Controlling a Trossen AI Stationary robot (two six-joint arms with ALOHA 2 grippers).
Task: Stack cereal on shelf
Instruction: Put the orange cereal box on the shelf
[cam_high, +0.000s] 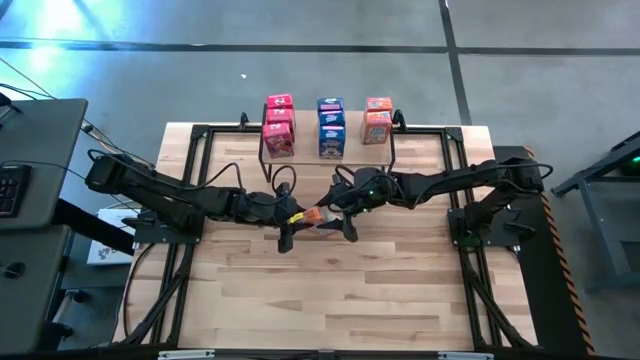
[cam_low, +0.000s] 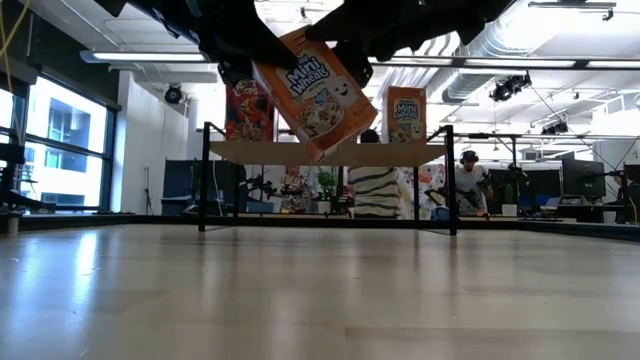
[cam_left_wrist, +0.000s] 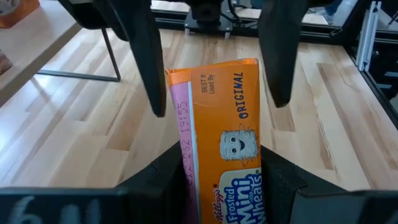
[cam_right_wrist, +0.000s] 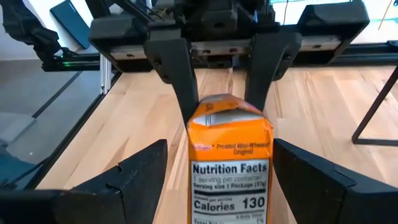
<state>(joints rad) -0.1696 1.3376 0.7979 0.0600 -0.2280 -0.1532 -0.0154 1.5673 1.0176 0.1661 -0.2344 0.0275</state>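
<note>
Orange cereal box (cam_low: 318, 92) is hanging tilted above the wooden table (cam_high: 330, 290), in front of the shelf (cam_low: 325, 152). Left gripper (cam_left_wrist: 211, 168) is pinching it between dark fingers; right gripper (cam_right_wrist: 221, 165) is standing spread around its other end. Cardboard boxes are sitting stacked on the shelf's plank: pink-red (cam_high: 279, 125), blue (cam_high: 331, 126), orange (cam_high: 377, 120).

Keyboard (cam_high: 8, 188) on a side desk — people (cam_low: 467, 182) beyond.
</note>
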